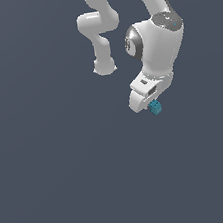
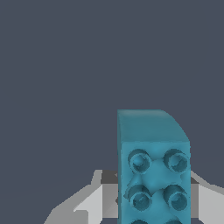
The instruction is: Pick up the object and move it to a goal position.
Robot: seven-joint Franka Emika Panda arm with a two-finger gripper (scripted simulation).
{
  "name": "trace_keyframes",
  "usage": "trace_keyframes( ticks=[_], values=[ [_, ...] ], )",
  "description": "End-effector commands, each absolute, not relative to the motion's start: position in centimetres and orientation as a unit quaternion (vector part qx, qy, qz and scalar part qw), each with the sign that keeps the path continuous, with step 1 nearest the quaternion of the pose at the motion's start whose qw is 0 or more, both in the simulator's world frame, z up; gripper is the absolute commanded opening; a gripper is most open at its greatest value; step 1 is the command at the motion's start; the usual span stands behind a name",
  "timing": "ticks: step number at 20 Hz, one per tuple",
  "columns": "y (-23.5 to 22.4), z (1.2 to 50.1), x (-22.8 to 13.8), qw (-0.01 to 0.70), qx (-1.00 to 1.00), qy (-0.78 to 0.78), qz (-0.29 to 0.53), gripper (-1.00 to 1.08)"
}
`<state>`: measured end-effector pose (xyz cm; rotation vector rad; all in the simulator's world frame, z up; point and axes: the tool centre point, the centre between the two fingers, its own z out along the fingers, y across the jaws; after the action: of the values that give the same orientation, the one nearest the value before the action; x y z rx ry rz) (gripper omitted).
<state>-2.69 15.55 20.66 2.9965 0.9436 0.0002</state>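
Beneath the white arm's wrist, near the middle right of the exterior view, the claw point(image 1: 150, 105) points downward with the object point(image 1: 155, 108), a small teal-blue block, showing at its tip. The wrist view shows this block point(image 2: 153, 170) close up, its studded face turned to the camera, rising between pale fingers point(image 2: 94, 203) that flank it on either side. The claw appears clenched on the block, though the exact contact of the pads is hidden behind the block itself. Whether the block is resting on the plain dark surface point(image 1: 58, 182) or already lifted clear cannot be told, since nothing in either view shows a shadow or a gap beneath it.

Judging from this, the pick-up step is done or nearly so, and the carrying step is in hand. No goal marker is visible in either view, so the direction of travel cannot be read from here. The next move calls for keeping a firm grip while the arm carries the block smoothly to the goal position; a loose hold on so small a piece could let it twist or slip.
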Motion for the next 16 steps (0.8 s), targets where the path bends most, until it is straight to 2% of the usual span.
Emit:
trace_keyframes(
  ticks=[1, 8, 16],
  values=[
    [17.1, 22.9, -2.1, 0.0, 0.954, 0.3, 0.0, -1.0],
    [20.1, 27.2, -0.8, 0.0, 0.954, 0.3, 0.0, -1.0],
    [21.7, 29.5, 0.1, 0.0, 0.954, 0.3, 0.0, -1.0]
  ],
)
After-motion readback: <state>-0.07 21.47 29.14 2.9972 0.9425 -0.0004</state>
